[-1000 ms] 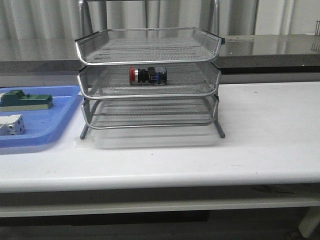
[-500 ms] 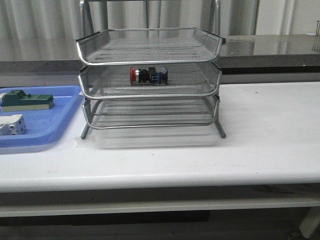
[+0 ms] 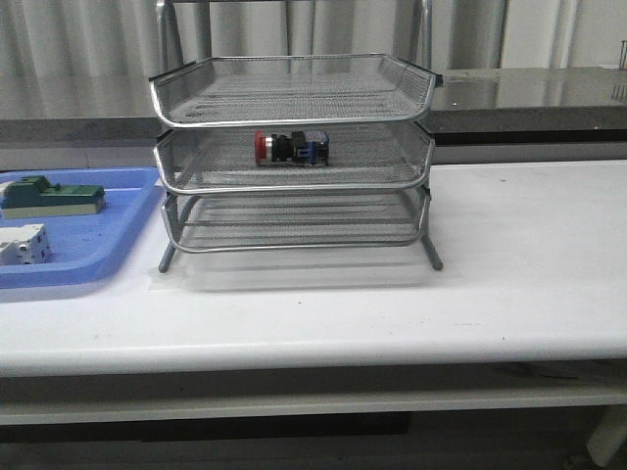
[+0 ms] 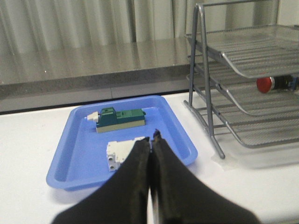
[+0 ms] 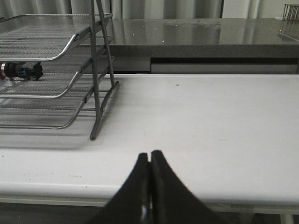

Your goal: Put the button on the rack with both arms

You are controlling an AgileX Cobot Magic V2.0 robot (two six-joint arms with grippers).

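We find no text, label, brand, number or sign that we can read in any view. The button (image 3: 290,148) in the rack (image 3: 294,157), the green block (image 4: 120,119) and the white block (image 4: 122,152) in the blue tray (image 4: 74,163) show no legible marking.

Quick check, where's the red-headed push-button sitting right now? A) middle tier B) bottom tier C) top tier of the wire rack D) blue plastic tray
A: the red-headed push-button switch lies on its side in the middle tray of the three-tier silver wire-mesh rack, with empty mesh trays above and below it.
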